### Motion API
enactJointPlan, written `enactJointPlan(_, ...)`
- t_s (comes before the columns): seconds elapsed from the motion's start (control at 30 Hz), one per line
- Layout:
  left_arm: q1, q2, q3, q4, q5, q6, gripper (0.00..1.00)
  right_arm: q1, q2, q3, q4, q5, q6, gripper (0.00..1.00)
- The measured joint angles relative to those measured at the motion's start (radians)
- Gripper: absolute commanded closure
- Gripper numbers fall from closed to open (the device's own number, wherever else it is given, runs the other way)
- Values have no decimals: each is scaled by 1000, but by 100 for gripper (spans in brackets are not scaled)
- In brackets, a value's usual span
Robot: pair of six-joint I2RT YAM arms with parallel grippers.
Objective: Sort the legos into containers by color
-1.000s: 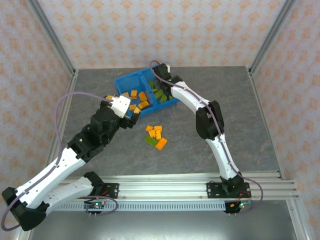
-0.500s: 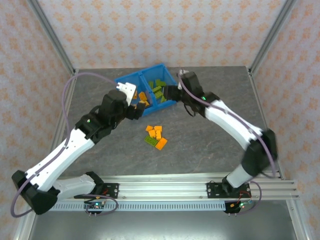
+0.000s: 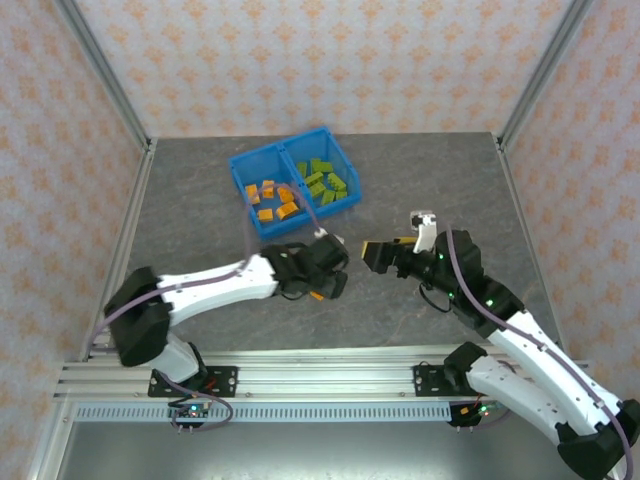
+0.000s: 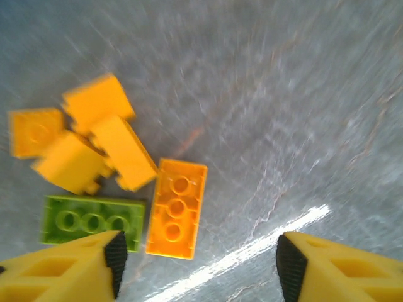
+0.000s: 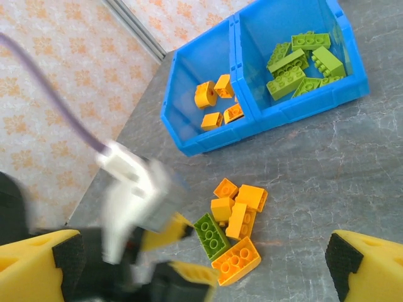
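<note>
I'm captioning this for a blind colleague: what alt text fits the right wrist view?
A blue bin holds orange bricks in one compartment and green bricks in the other; nearer, on the grey table, lies a cluster of orange bricks with one green brick. The blurred left claw is beside the cluster; the right claw stands open.

The bin (image 5: 208, 135) is bright blue, holding orange legos (image 5: 217, 100) in one compartment and lime green legos (image 5: 296, 66) in the other; the loose pile on the mottled grey tabletop (image 3: 440, 180) is orange bricks (image 5: 245, 204) plus one lime green brick (image 5: 213, 234). The left end effector (image 4: 201, 261) and right end effector (image 5: 203, 261) have yellow fingers with black pads, on white arms (image 3: 210, 285) with black joints and a purple cable (image 5: 44, 83). The walls (image 3: 300, 60) are pale pink with an orange floral repeat.
</note>
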Motion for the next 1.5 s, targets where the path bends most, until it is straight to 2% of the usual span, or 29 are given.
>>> enactJointPlan(0.07,-21,73,13,-1,-1,-9,45,0,-4,0,-23,0,2,1)
enactJointPlan(0.23,-24,185,51,-2,-46,-23,46,0,4,0,-75,2,7,1)
enactJointPlan(0.63,-25,229,56,5,-118,-23,46,0,-4,0,-101,20,18,1)
enactJointPlan(0.77,-24,247,56,12,-128,-24,44,0,-4,0,-101,20,20,1)
enactJointPlan(0.97,-25,254,48,32,-137,-31,35,0,-4,0,-102,18,28,1)
enactJointPlan(1.13,-25,262,37,38,-135,-28,46,-1,-5,0,-150,-22,27,1)
enactJointPlan(1.33,-25,264,0,103,-63,-50,64,-1,-9,1,-330,-62,29,0)
enactJointPlan(1.5,-24,245,-22,132,-53,-75,68,-1,-8,1,-438,-122,45,1)
